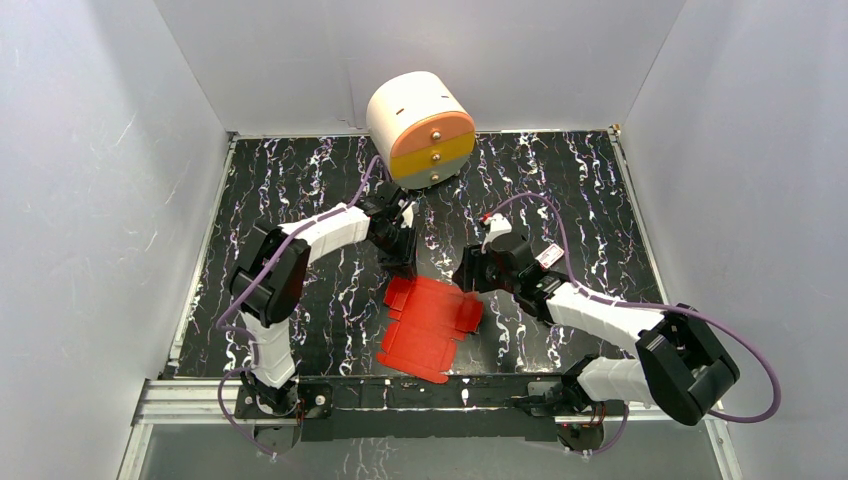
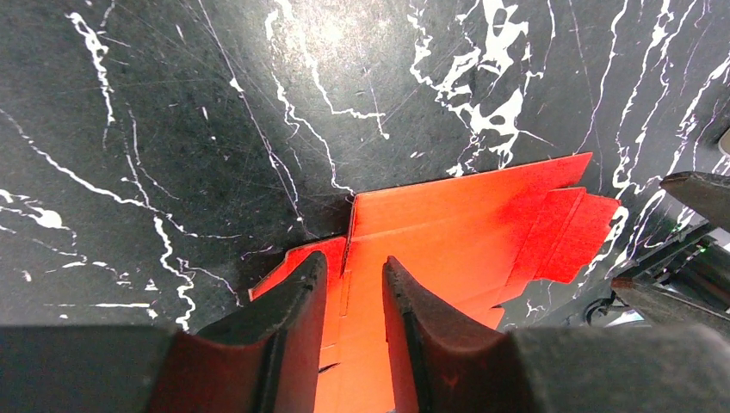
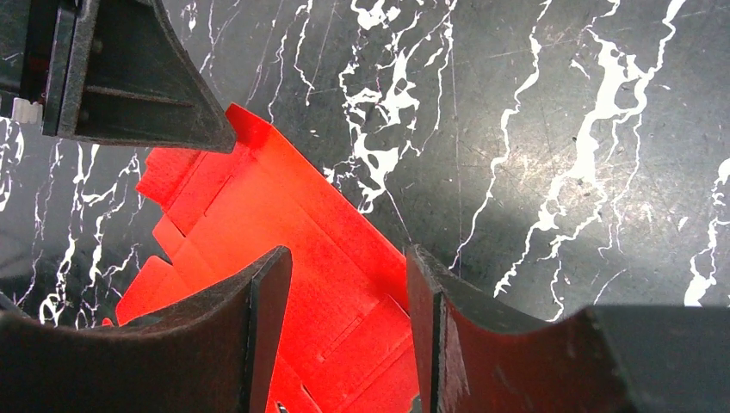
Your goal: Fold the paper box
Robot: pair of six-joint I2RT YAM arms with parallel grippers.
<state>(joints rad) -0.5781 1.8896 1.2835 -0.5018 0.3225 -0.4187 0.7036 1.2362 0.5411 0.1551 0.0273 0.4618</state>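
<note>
The box (image 1: 432,325) is lying as an unfolded red sheet on the worktop (image 1: 290,180), by the middle of its near edge. The left end effector (image 2: 355,262) is hanging over the box's far left corner, jaws narrowly parted and grasping nothing. The right end effector (image 3: 349,254) is standing released, jaws wide, over the box's far right edge.

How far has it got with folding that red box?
Barely started. Done: nothing is clearly folded yet; the paper box lies as a nearly flat, flapped sheet on the table. In hand: the left claw is over its far left corner and the right claw over its far right corner, both with jaws apart, neither clearly gripping. Left: raising the walls, tucking the flaps, closing it.
</note>
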